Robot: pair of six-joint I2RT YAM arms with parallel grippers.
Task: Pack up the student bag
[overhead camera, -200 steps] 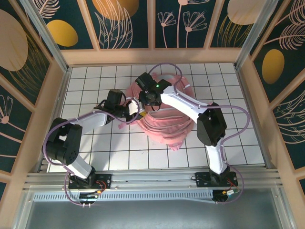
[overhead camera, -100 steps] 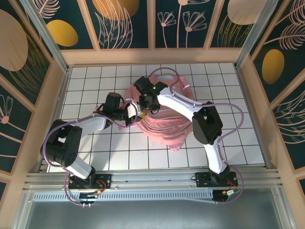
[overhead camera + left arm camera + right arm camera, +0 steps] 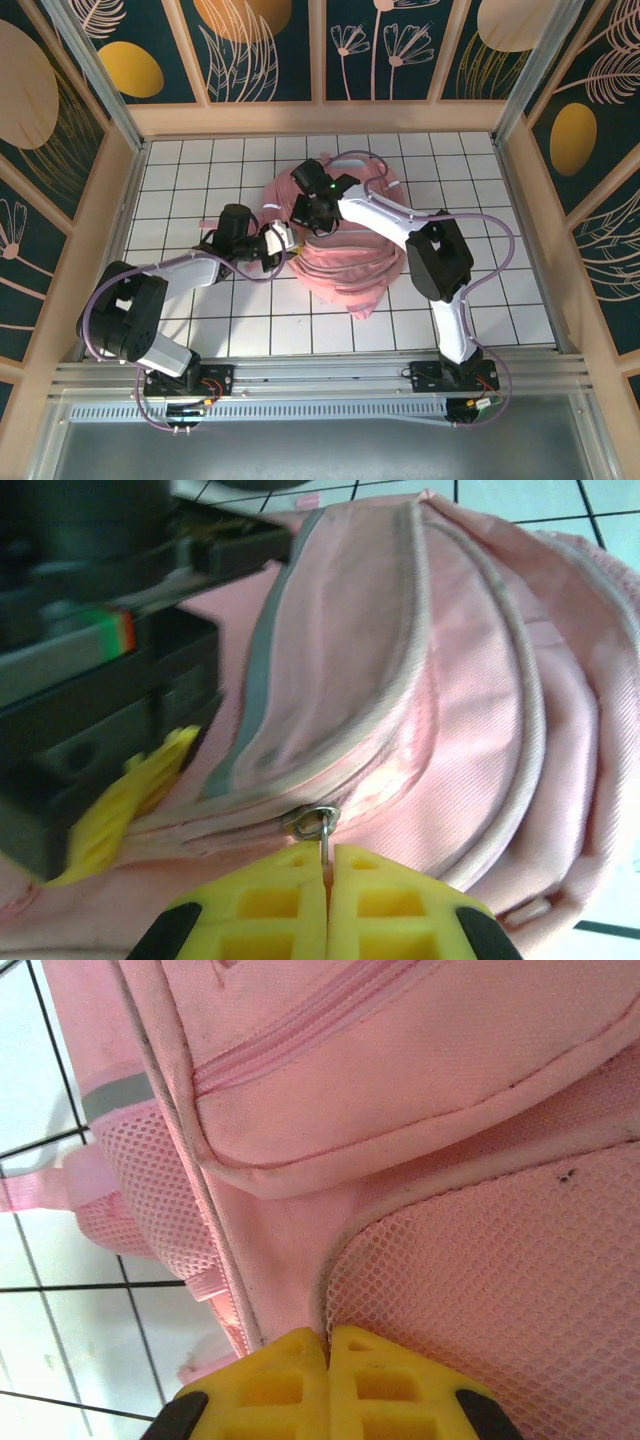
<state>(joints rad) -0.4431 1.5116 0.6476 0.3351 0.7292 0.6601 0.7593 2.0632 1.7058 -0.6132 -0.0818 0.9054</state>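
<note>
The student bag point(image 3: 345, 265), a big soft pink backpack, lies in the middle of the white tiled table. At the bag's left edge my left gripper point(image 3: 285, 240) is shut, its yellow jaws point(image 3: 327, 858) pinching the thin metal zipper pull point(image 3: 312, 821) of a front pocket with a grey stripe point(image 3: 262, 685). My right gripper point(image 3: 305, 215) reaches over the bag's upper left part. It is shut point(image 3: 327, 1336) on the bag's fabric, at the seam where the mesh panel point(image 3: 500, 1290) begins. The right arm's black body point(image 3: 100, 660) stands close beside the left gripper.
White tiled table point(image 3: 210, 330) with wood-framed walls on three sides. A pink strap point(image 3: 40, 1192) trails off the bag onto the tiles. Purple cables loop over both arms. Open tiles lie to the left, the right and in front of the bag.
The right gripper's jaws have closed on the bag's fabric. The left gripper, still on the zipper pull, has shifted slightly toward the near left, and the bag has shifted with them.
</note>
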